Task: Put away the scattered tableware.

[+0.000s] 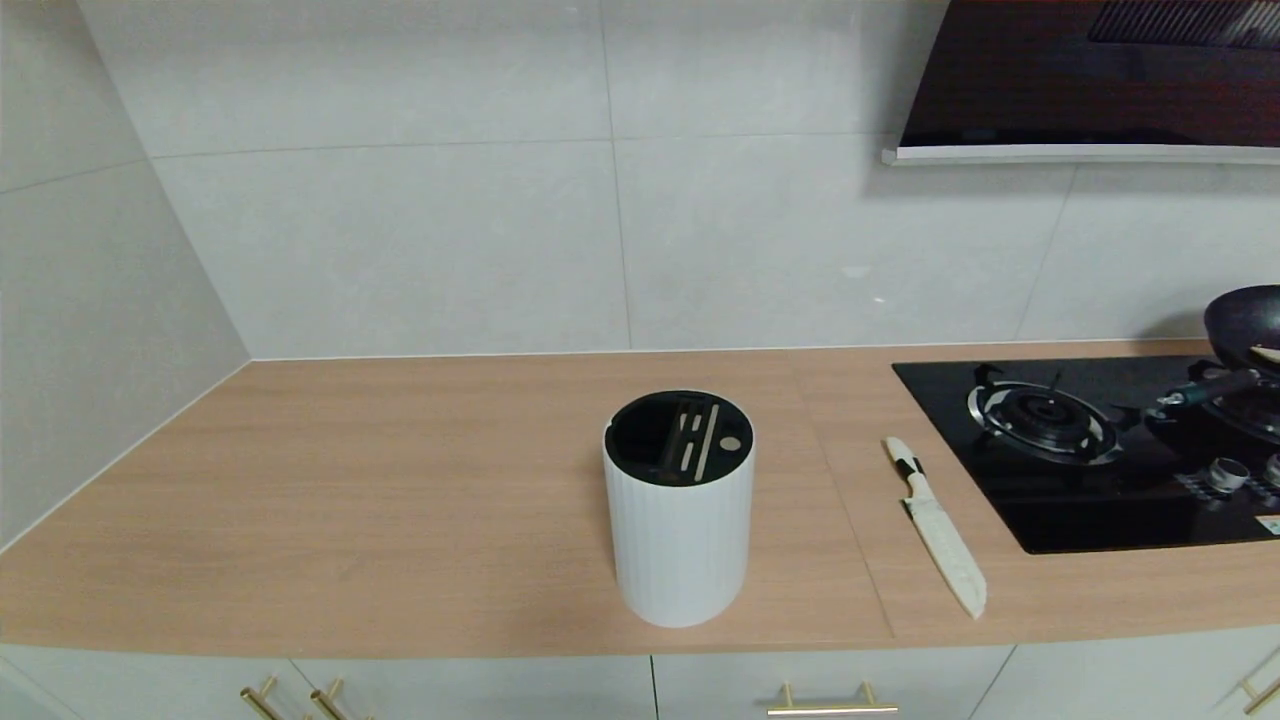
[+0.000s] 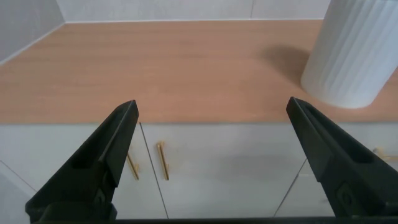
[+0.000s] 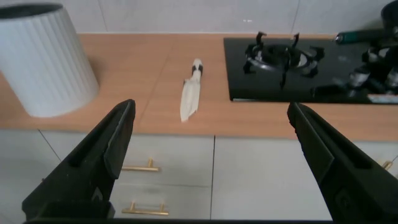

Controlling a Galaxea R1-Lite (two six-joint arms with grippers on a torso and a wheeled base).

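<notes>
Left tool facing holder, right tool, knife

We're looking into a kitchen corner, where a light wood-grain counter stretches across. Behind it is the back wall in big pale grey tiles, meeting the side wall at the counter's far left corner. At the right end a black glass gas hob is set into the counter. It has a burner near its left side, a dark pan further right and knobs along its front. Up above hangs a dark range hood. Under the counter's front edge are white cabinet doors with a brass handle. The light is soft and even.
</notes>
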